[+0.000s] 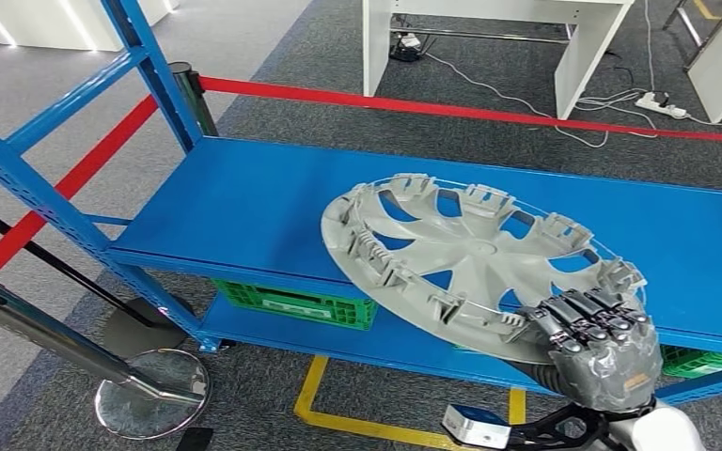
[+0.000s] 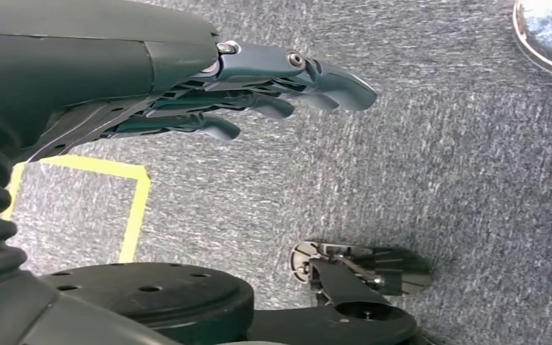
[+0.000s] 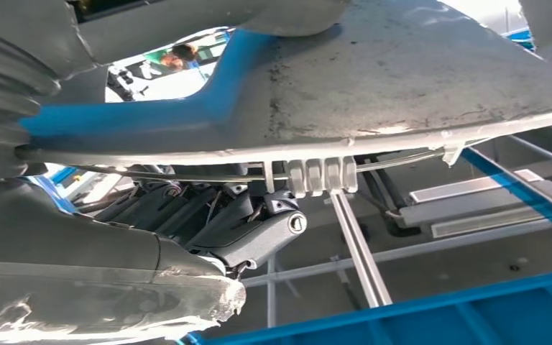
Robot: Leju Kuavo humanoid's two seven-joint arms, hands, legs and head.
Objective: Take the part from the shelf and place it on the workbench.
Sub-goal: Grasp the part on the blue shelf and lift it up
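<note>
The right hand (image 1: 594, 331) has the hubcap (image 1: 475, 263), fingers (image 1: 590, 310) curled over its rim at the near edge of the shelf (image 1: 244, 202). The grey cap sits inner face up, ribs and clips showing, tilted so its gripped side overhangs the shelf's front edge while the far side lies over the blue deck. It covers the right half of the shelf, closer to the front edge than the back.

From the right wrist, the hubcap (image 3: 402, 86) spreads across above the hand (image 3: 208, 237), and dark fingers (image 3: 259, 233) tuck in underneath the rim, right beside a ribbed clip. So that is a clamp on the edge: fingers on both faces of the rim.

The left hand (image 2: 259, 93) hangs low over grey carpet (image 2: 417, 165), holding nothing, fingers (image 2: 330, 79) stretched out nearly straight and lying close together with small gaps between them. A yellow floor line (image 2: 136, 208) runs beneath it.

Below the deck, a green crate (image 1: 296, 303) sits on the lower shelf at the left, and another green crate (image 1: 705, 362) peeks out at the right. A red barrier belt (image 1: 470, 111) stretches behind the shelf, past the blue upright (image 1: 155, 66). A chrome post base (image 1: 150, 390) stands on the carpet off the shelf's left front corner. White table legs (image 1: 583, 52) and a power strip (image 1: 663, 105) sit well behind on the floor.
</note>
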